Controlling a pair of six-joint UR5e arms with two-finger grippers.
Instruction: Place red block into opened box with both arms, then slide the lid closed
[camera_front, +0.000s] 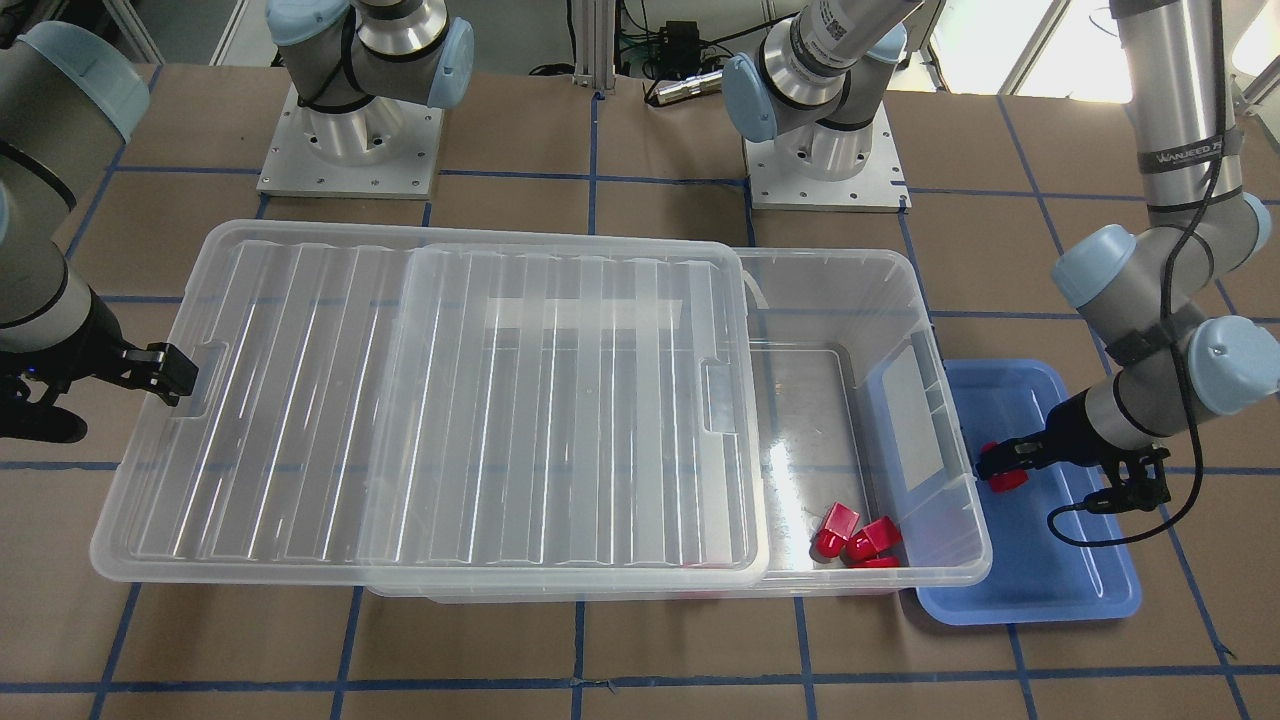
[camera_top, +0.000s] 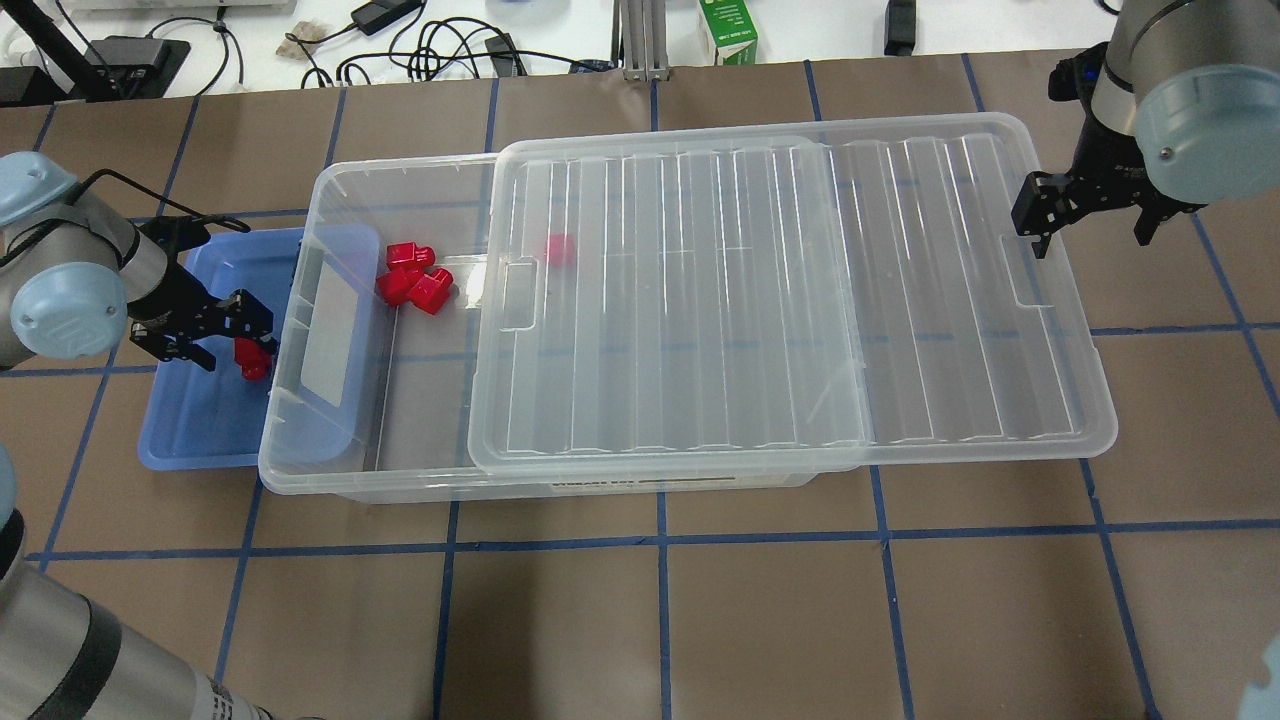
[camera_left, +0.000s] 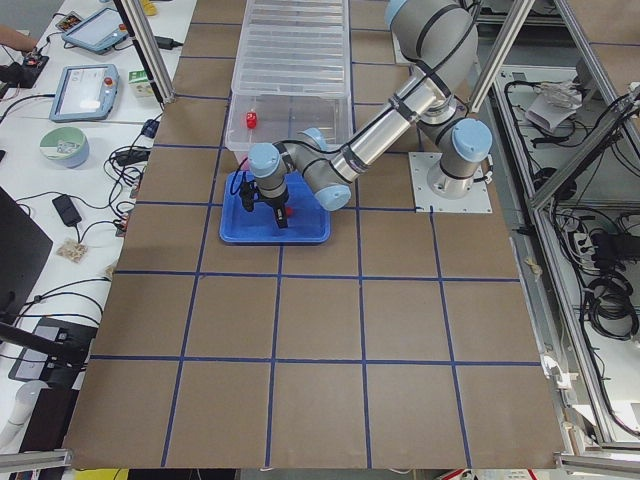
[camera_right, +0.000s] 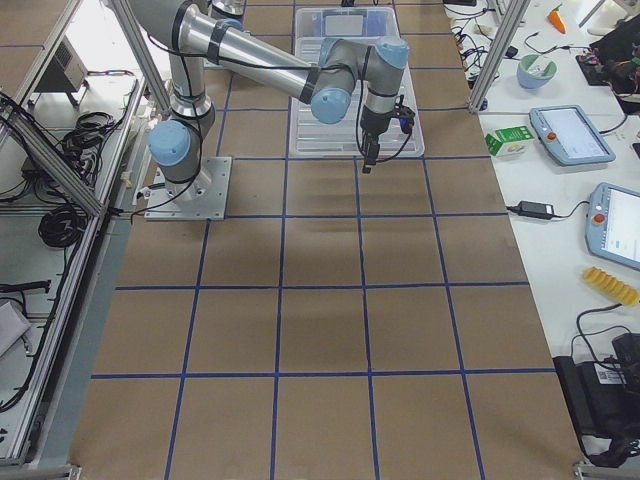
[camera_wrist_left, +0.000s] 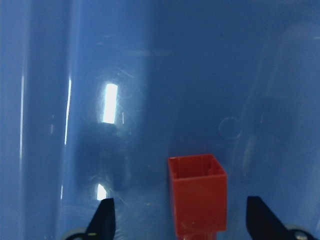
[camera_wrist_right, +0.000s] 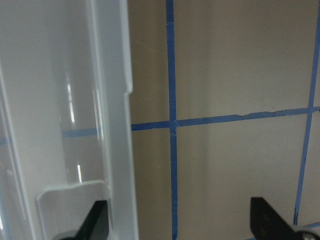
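Observation:
A small red block (camera_wrist_left: 197, 197) lies in the blue tray (camera_front: 1060, 580), between the spread fingers of my left gripper (camera_front: 1000, 465), which is open and not touching it. From overhead, the same red block (camera_top: 255, 362) sits just under the left gripper (camera_top: 245, 335). The clear box (camera_top: 300, 470) lies beside the tray, open at that end. Its ribbed lid (camera_top: 800, 300) is slid far toward the right arm and overhangs the box's other end. My right gripper (camera_top: 1035, 215) is open at the lid's far short edge (camera_wrist_right: 115, 125), close to the handle recess.
Three like red blocks (camera_top: 415, 280) lie bunched in the uncovered end of the box, and another (camera_top: 558, 248) shows through the lid. The two arm bases (camera_front: 350, 150) stand behind the box. Brown table with blue tape lines surrounds everything.

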